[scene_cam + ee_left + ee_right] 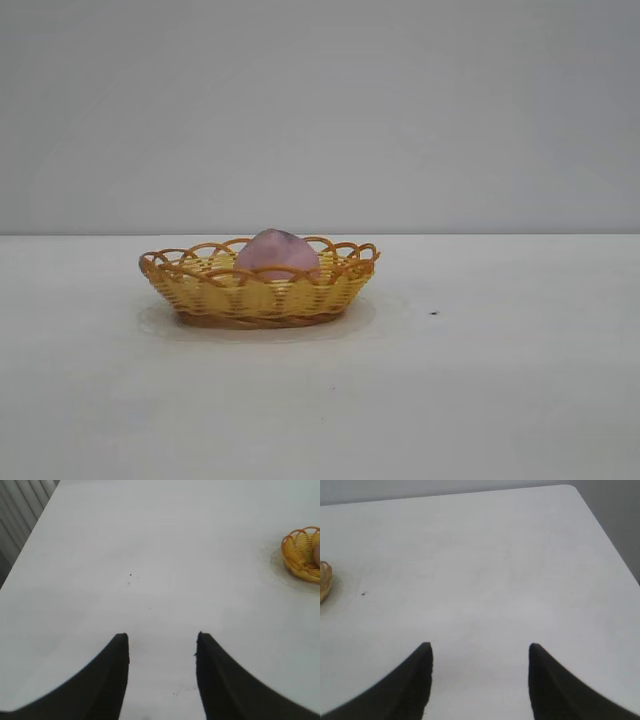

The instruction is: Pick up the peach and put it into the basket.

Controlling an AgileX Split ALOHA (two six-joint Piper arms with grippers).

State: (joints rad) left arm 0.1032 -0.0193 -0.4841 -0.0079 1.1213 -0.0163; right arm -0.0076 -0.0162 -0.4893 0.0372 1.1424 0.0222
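Note:
The dusty-pink peach (277,254) lies inside the yellow wicker basket (200,290), which stands on the white table left of centre in the exterior view. No arm shows in the exterior view. My left gripper (161,639) is open and empty above bare table, far from the basket (300,555), which sits at the edge of the left wrist view with a sliver of the peach (317,555). My right gripper (480,647) is open and empty above bare table; only a bit of the basket's rim (324,580) shows in the right wrist view.
The white table (480,380) spreads around the basket. A small dark speck (433,312) lies to the right of the basket. The table's far corner (570,487) shows in the right wrist view. A ribbed grey wall (20,510) borders the table in the left wrist view.

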